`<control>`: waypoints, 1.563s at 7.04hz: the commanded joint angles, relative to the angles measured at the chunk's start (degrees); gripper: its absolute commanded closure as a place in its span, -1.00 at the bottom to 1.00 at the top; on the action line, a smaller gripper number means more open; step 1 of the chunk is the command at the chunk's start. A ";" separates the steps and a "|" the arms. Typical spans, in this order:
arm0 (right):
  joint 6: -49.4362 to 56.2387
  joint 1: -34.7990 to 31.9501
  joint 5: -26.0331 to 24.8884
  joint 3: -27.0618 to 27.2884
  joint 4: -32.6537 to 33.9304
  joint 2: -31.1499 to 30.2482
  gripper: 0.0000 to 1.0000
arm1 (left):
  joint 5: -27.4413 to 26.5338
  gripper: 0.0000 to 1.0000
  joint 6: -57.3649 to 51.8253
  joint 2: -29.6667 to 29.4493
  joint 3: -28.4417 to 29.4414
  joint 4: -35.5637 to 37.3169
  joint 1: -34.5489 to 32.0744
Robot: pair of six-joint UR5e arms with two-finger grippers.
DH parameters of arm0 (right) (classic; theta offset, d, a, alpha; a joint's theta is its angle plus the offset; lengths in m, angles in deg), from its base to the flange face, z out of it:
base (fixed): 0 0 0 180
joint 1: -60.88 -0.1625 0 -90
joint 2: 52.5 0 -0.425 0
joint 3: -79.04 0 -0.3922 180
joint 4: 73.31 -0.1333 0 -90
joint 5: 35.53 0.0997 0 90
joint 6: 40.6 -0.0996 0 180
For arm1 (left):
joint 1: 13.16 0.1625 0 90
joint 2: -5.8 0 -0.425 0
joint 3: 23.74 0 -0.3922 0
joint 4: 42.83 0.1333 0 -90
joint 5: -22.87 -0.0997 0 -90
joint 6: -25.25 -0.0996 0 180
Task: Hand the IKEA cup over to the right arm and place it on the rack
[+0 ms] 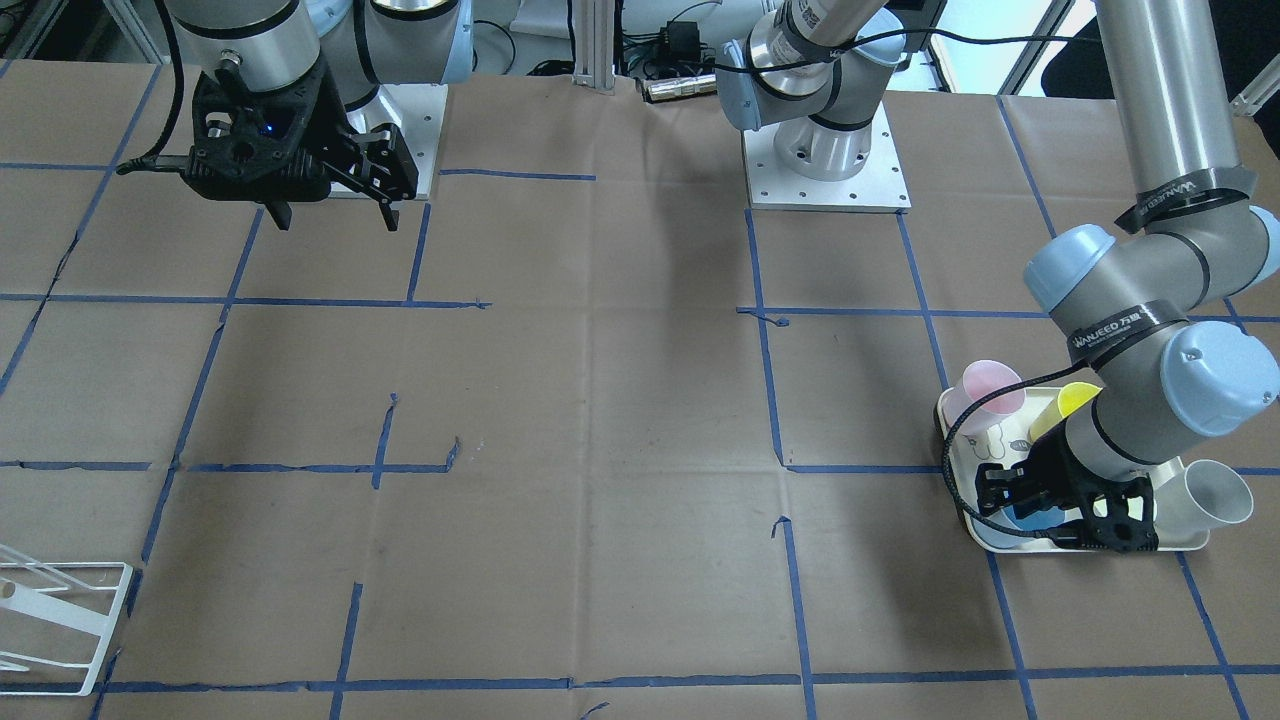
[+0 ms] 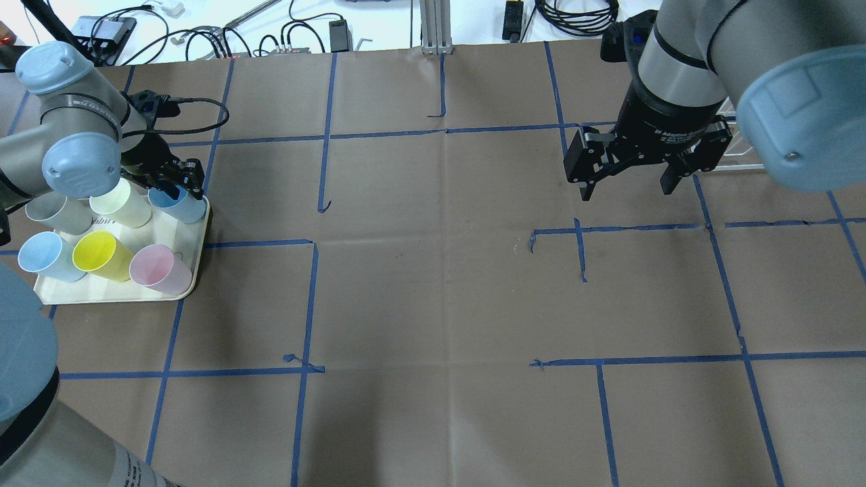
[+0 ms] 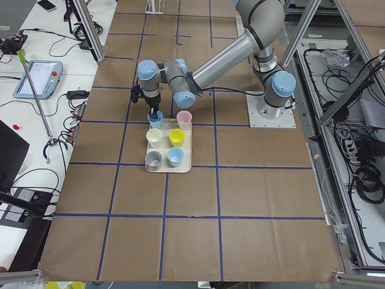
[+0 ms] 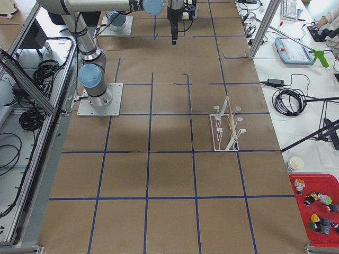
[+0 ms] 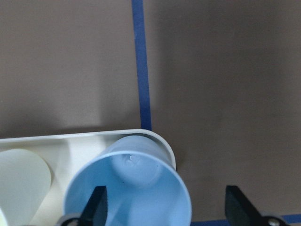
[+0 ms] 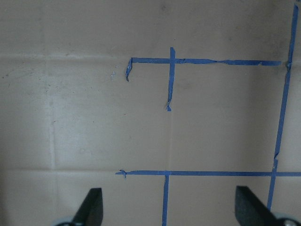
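Left gripper (image 5: 165,200) above blue cup (image 5: 134,172)

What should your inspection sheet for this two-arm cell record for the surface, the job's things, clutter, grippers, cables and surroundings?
Surface: table covered in brown paper with a blue tape grid.
Job's things: cream tray holds six cups, a blue cup at its corner; white wire rack holds no cup.
Clutter: nothing seen.
Grippers: left gripper open, one finger inside the blue cup, one outside; right gripper open, empty, above bare paper.
Cables: black cable loops at the left wrist; more cables lie beyond the table's far edge.
Surroundings: teach pendant and red tray of small parts on a side bench.
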 commanded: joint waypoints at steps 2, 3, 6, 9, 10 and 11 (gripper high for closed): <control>0.03 0.00 0.01 -0.24 0.02 1.03 -1.00 | -0.01 1.00 0.16 0.68 0.96 -0.59 -0.09; 0.03 0.00 0.01 -0.33 0.02 1.03 -1.00 | -0.10 1.00 0.07 1.55 1.66 -1.89 -0.09; 0.03 0.00 0.01 -0.42 0.02 0.94 -1.00 | -0.36 1.00 0.07 5.06 2.28 -4.62 -0.53; 0.03 0.00 0.01 -0.69 0.02 1.03 -1.00 | -0.28 1.00 0.16 8.32 12.25 -19.95 -0.71; 0.03 0.00 0.01 -0.77 0.02 1.03 -1.00 | -0.10 1.00 0.16 8.50 16.22 -24.36 -0.79; -0.06 0.00 0.01 -0.43 0.02 1.03 -1.00 | -0.01 1.00 0.16 8.59 18.78 -26.41 -1.14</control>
